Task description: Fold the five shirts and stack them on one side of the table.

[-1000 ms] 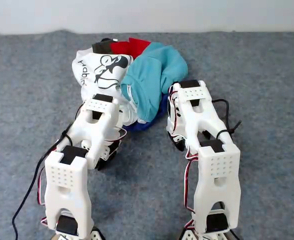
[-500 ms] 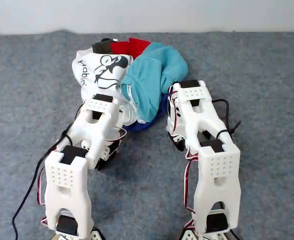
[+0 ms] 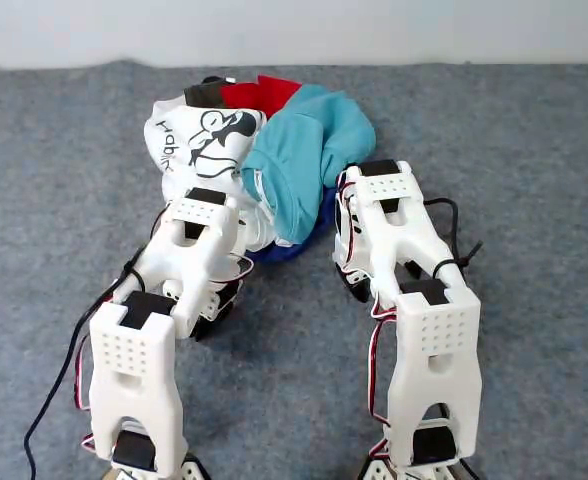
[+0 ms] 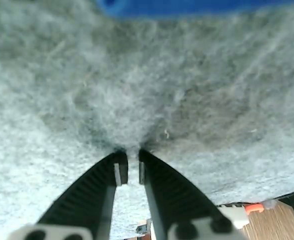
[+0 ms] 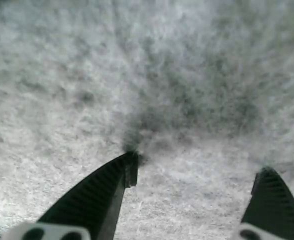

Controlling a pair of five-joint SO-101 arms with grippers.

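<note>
High view: a crumpled shirts pile lies far-centre on the grey felt bench, with two white arms folded just before it.
Left wrist view: the left tool is nearly closed and empty, with the blue shirt beyond.
Right wrist view: the right tool is spread wide and empty, above the felt.

Left gripper is pinched together, right gripper is spread wide apart (both pointing down, tips low).

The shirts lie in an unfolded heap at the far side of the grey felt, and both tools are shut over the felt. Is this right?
Not quite: the left tool is shut, but the right tool is open, its jaws wide apart, as the right wrist view shows. The unfolded heap of shirts on the grey felt is as said.
</note>
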